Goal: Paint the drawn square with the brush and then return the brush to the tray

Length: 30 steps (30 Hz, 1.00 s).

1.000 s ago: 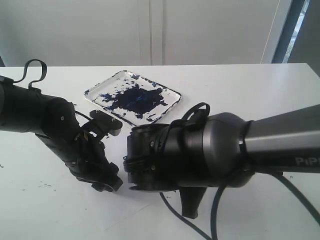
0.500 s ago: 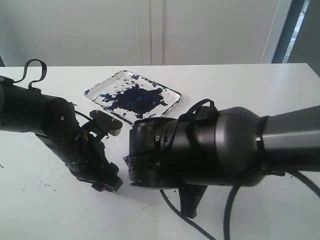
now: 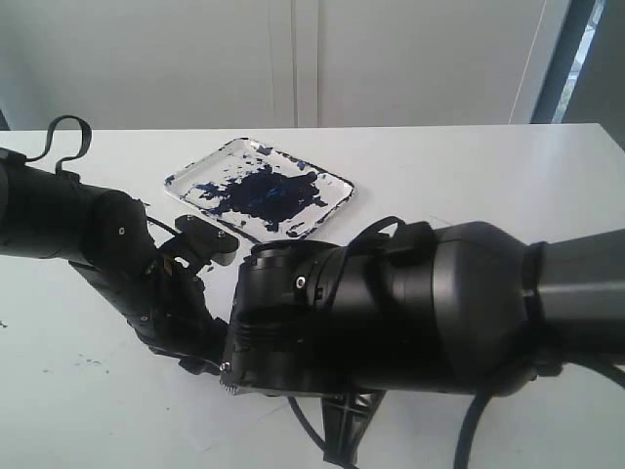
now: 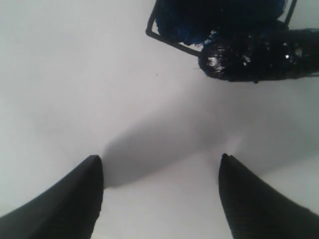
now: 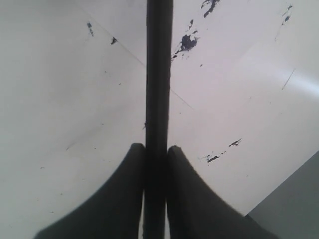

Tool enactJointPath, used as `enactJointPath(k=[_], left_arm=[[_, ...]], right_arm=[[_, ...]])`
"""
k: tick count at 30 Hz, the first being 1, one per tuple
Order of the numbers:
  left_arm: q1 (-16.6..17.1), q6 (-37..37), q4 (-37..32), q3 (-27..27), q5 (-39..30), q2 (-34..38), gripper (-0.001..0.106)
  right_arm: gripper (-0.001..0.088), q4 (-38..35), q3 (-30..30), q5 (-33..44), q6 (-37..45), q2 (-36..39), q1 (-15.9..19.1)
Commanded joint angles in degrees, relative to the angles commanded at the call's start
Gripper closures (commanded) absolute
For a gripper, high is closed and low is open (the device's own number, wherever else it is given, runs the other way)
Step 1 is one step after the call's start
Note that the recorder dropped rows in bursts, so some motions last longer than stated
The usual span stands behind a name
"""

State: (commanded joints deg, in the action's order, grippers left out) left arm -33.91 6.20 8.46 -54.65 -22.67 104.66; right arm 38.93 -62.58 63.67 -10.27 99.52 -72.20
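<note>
Painting seems partly done: the drawn square (image 4: 199,17), a thin black outline on matte white paper (image 5: 75,99), is blotched wet blue-black. The right gripper (image 5: 156,154) is clamped on the brush (image 5: 159,74), a slim black stick. The left gripper (image 4: 160,164) stands apart. The shallow clear tray (image 3: 330,195) lies near the far edge of the surface, and the return is not yet done.

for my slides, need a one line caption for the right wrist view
Right gripper shut on the black brush, held over white paper flecked with dark paint.

One tray (image 3: 332,186), one brush (image 5: 158,74); seemingly one drawn square (image 4: 174,22), corner only
</note>
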Motion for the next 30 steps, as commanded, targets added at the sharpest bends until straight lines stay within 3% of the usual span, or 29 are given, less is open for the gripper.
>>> enactJointPath(k=[11, 30], left_arm=[[0.0, 0.0, 0.0, 0.0, 0.0, 0.0, 0.036], [0.0, 0.0, -0.4, 0.0, -1.2, 0.0, 0.036]], right_arm=[[0.0868, -0.7, 0.0, 0.6, 1.7, 2.6, 0.0], [0.0868, 6.1, 0.0, 2.8, -0.9, 4.5, 0.0]])
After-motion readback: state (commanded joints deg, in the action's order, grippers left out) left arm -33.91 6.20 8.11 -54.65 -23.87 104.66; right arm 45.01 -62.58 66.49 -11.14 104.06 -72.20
